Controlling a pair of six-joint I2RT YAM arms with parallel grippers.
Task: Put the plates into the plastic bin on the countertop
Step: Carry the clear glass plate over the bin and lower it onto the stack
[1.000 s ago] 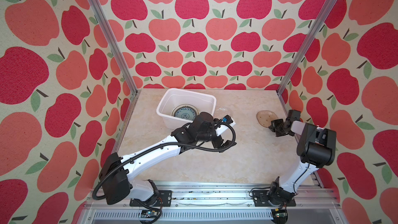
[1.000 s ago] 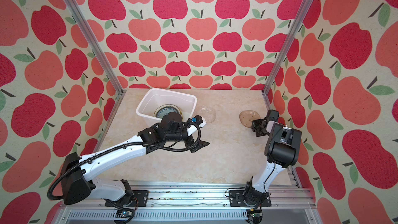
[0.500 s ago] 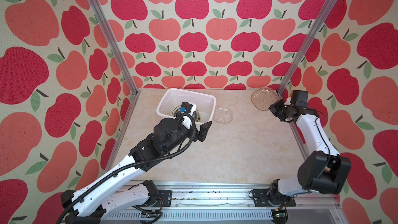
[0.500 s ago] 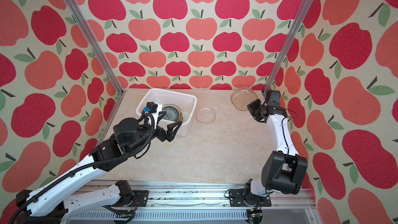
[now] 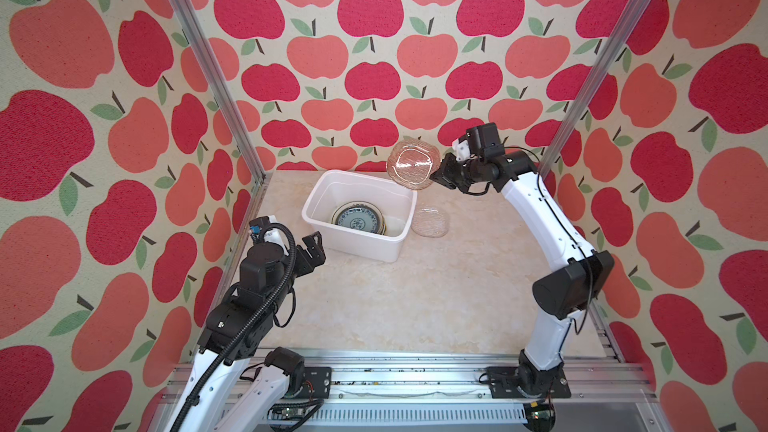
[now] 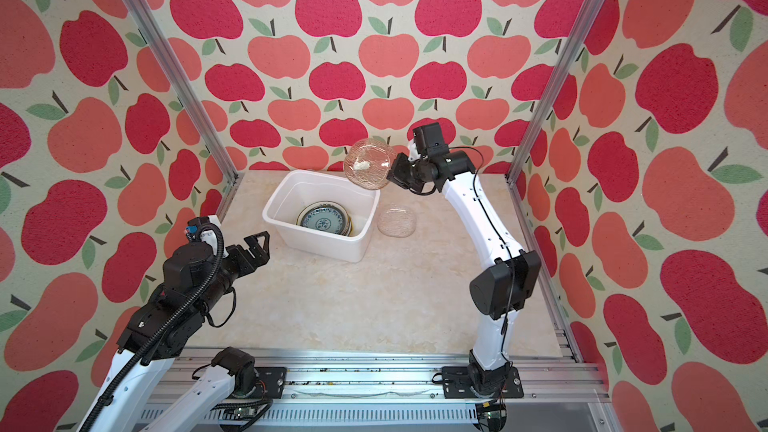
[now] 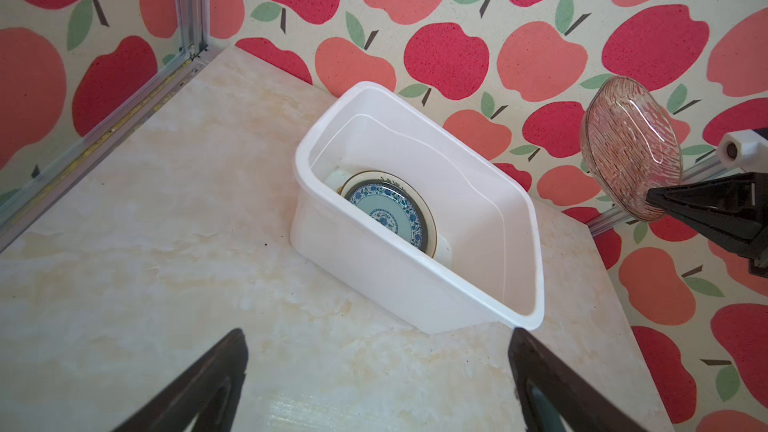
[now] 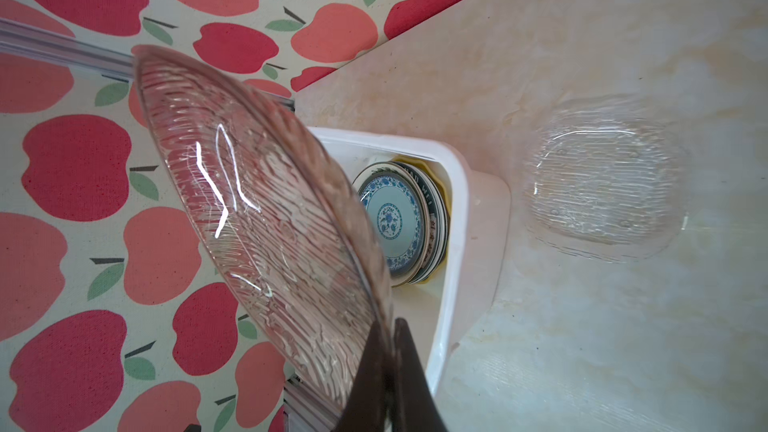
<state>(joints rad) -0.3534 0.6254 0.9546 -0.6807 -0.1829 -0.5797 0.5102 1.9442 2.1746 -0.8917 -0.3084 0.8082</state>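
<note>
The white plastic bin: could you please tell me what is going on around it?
The right gripper, fingers shut on its rim, holds a brownish ribbed glass plate tilted in the air near the far right corner of the white rectangular plastic bin. A stack of plates topped by a blue-patterned one sits inside. A clear ribbed glass plate lies on the beige marble-look countertop right of the bin. The left gripper hangs open and empty off the bin's left.

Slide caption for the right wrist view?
Right gripper holds brown glass plate by rim near the bin; clear plate lies beside it.
</note>
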